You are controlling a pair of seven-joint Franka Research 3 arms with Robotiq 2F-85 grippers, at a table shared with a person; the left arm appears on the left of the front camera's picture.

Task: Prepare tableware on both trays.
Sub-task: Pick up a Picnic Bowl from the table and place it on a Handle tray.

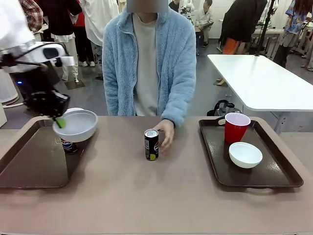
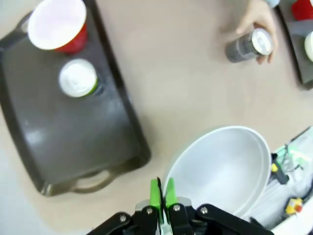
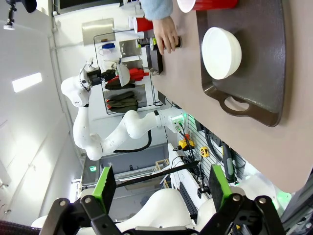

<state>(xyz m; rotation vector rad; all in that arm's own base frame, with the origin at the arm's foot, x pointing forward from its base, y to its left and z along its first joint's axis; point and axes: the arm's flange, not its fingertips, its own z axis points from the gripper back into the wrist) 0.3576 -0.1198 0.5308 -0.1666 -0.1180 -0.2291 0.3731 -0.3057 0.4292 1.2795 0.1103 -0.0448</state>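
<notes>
Here the left gripper (image 2: 162,196) has its jaws pinched on the rim of a white bowl (image 1: 78,125), held in the air over the left tray (image 1: 29,166). That tray carries a can (image 2: 77,78) and a red cup (image 2: 56,23). A good placement probably means lowering the bowl level onto bare tray, apart from both. The right gripper (image 3: 159,188) hangs with jaws wide apart. A person's hand (image 1: 166,133) touches the other can (image 1: 151,145) on the surface.

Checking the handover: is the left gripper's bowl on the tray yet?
Not yet: the white bowl, pinched by the left gripper, hangs tilted above the left tray.
</notes>
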